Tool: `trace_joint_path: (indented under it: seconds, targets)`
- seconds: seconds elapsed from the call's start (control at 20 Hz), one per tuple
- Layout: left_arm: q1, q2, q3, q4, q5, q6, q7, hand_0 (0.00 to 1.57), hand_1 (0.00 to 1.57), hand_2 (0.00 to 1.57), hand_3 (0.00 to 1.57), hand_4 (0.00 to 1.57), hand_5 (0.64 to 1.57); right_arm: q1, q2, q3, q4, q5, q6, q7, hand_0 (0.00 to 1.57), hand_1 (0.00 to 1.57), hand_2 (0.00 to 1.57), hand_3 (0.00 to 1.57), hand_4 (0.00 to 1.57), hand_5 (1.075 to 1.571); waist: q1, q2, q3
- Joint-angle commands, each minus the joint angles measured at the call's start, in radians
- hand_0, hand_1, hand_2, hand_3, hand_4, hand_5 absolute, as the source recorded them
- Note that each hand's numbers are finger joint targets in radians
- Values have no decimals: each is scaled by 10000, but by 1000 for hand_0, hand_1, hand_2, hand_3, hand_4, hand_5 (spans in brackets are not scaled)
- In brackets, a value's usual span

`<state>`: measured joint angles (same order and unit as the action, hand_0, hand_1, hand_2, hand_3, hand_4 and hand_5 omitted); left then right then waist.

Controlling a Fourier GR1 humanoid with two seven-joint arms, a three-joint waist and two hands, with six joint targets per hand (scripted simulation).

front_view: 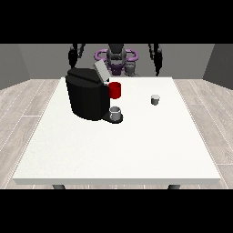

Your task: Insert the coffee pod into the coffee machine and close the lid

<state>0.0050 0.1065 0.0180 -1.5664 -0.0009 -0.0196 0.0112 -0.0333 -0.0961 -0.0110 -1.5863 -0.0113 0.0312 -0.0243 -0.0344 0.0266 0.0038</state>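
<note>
White table point(136, 150) holds one coffee machine point(85, 96), one coffee pod point(155, 99)

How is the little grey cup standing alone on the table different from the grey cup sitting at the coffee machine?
The small grey pod cup stands alone on the bare white table, towards the view's right; the grey mug sits on the black coffee machine's base, under its red front part. The pod cup looks smaller than the mug. Both are grey, upright and untouched by either hand.
</note>
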Motion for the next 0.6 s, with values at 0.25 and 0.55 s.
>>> trace_joint_path:
  seconds: [0.25,0.55]
  targets:
    - [-560,145,617,463,839,-941,-1816,0,0,0,0,265,1571,469,266,291,486,376,-116,305,0,0,0,0,128,1571,152,-270,-42]
    - [-598,1670,1180,705,593,-1905,-1829,0,0,0,0,213,1571,541,846,-718,616,-92,-1089,-1204,0,0,0,0,145,1571,120,-322,-36]
